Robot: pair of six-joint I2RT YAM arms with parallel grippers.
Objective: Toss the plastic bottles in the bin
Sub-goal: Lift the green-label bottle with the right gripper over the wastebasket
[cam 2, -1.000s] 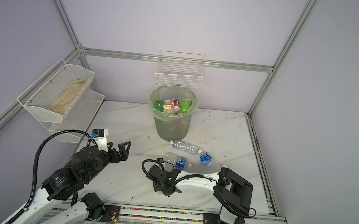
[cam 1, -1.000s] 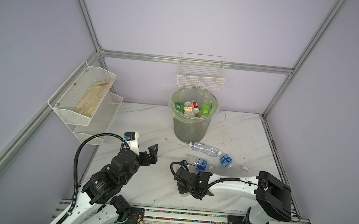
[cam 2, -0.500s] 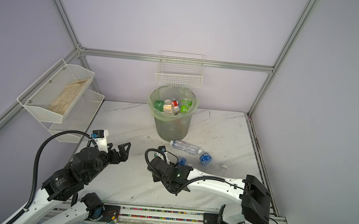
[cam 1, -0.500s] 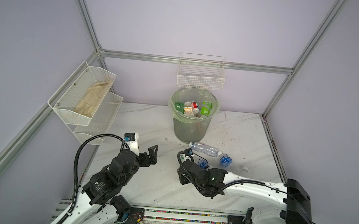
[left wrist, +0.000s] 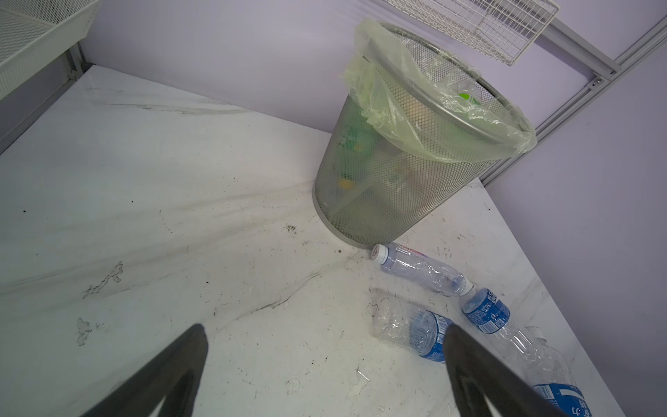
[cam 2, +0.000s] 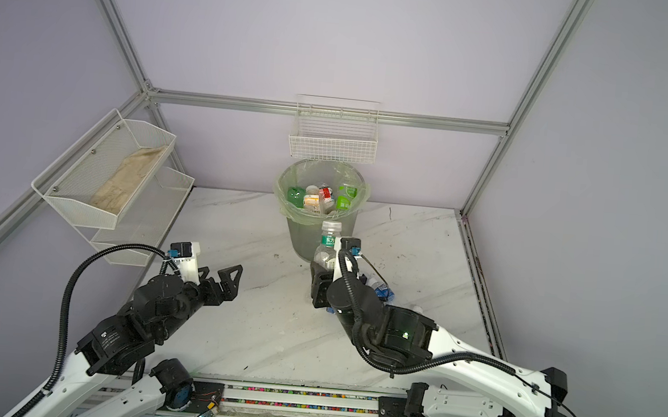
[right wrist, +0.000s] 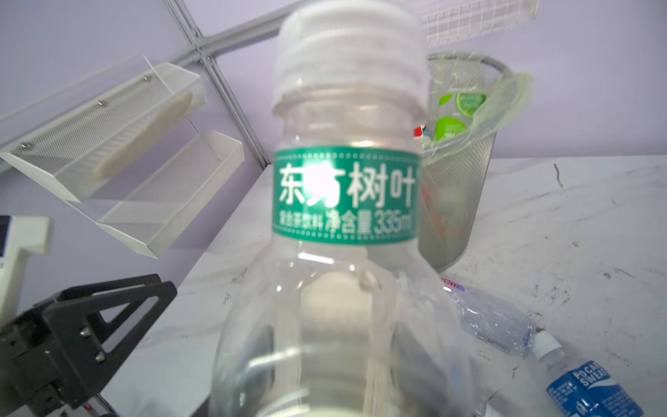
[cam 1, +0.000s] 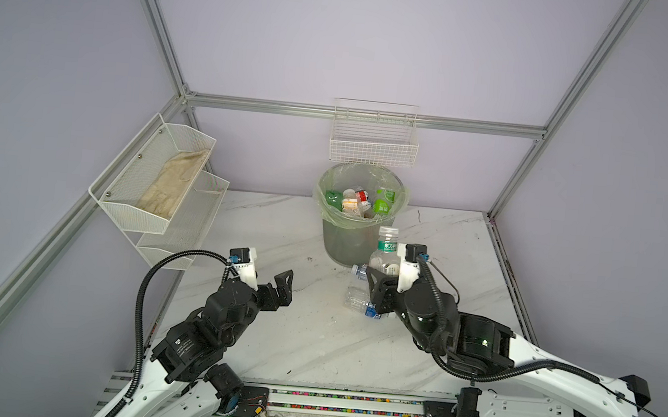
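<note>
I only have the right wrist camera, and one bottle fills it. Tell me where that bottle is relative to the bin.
Observer: In both top views the right gripper holds the green-labelled bottle upright, cap up, in front of the bin, not over its opening.
Operator: Count the bottles lying loose.
Observer: The left wrist view shows at least three on the table near the bin's base: a clear white-capped bottle, a crushed blue-labelled bottle and a second blue-labelled bottle.
Operator: Report the left gripper.
Observer: In both top views the left gripper is open and empty, above the table, apart from those bottles.
</note>
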